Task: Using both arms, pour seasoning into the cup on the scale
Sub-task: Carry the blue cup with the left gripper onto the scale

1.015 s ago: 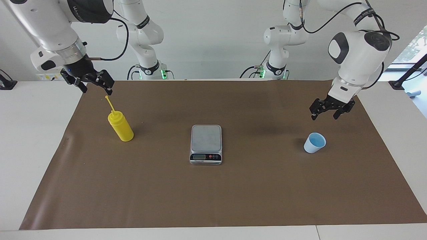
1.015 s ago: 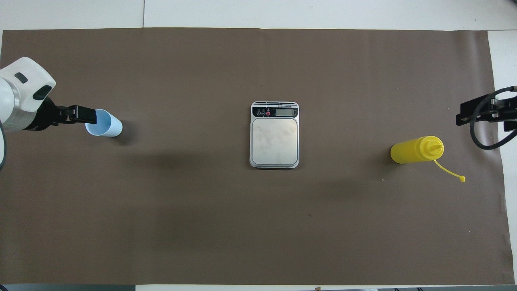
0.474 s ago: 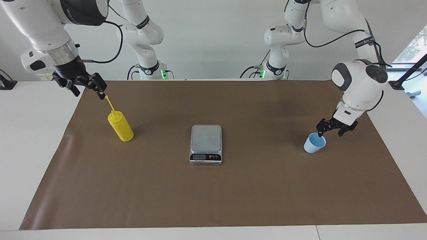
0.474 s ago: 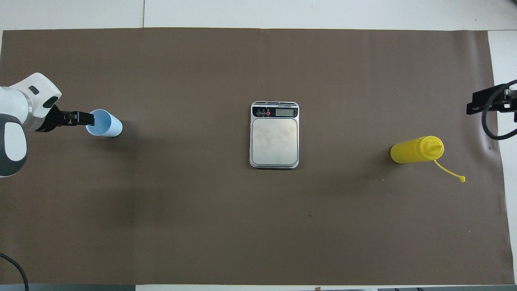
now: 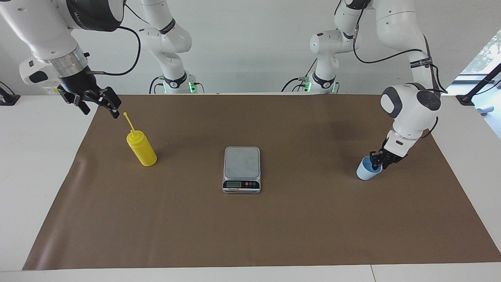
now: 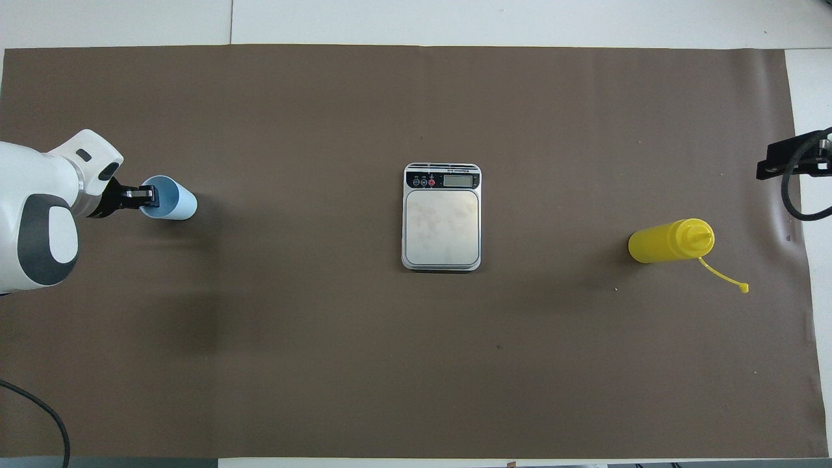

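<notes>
Now the left gripper (image 5: 379, 162) has dropped onto the cup's (image 5: 367, 171) rim and is closing on it; the scale (image 5: 242, 168) waits mid-desk, while the right gripper (image 5: 98, 102) hangs open high up and off to the side of the seasoning (image 5: 141, 149).

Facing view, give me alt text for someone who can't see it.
The left gripper has its jaws at the rim of a small light blue plastic cup on the brown mat. A silver-grey digital kitchen scale sits mid-mat, its platform bare. The right gripper hangs open high up and off to the side of a yellow plastic squeeze bottle.
</notes>
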`<state>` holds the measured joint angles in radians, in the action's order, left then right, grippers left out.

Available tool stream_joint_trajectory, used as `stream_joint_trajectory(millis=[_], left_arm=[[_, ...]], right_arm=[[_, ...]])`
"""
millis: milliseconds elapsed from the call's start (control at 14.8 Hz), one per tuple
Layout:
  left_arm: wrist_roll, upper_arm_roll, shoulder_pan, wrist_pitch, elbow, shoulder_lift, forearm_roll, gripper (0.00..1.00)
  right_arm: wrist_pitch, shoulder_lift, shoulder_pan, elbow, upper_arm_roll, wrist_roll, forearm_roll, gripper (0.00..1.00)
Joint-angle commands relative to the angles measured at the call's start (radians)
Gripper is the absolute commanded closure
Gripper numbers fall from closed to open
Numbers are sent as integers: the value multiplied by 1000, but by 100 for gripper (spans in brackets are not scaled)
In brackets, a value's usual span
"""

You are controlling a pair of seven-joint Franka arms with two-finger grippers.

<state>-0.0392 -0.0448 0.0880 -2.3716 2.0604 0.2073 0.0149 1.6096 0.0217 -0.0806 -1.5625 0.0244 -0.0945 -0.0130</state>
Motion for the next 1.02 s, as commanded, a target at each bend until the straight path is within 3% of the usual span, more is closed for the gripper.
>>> stream_joint_trajectory(millis=[0, 203, 338, 609, 947], left_arm=[[48, -3, -10, 9, 21, -49, 14, 100], [85, -6, -56, 115, -2, -112, 14, 100], [178, -6, -132, 169, -38, -114, 14, 100], [510, -6, -368, 147, -45, -106, 8, 100], [769, -6, -591, 129, -115, -57, -27, 100]], right_arm=[[-31, -19, -7, 1, -4, 15, -9, 0], [-20, -10, -62, 7, 17, -8, -73, 0], [-29, 39, -79, 33, 19, -17, -91, 0], [-261, 323, -169, 384, 23, -155, -197, 0], [-275, 405, -297, 381, 25, -356, -405, 0]])
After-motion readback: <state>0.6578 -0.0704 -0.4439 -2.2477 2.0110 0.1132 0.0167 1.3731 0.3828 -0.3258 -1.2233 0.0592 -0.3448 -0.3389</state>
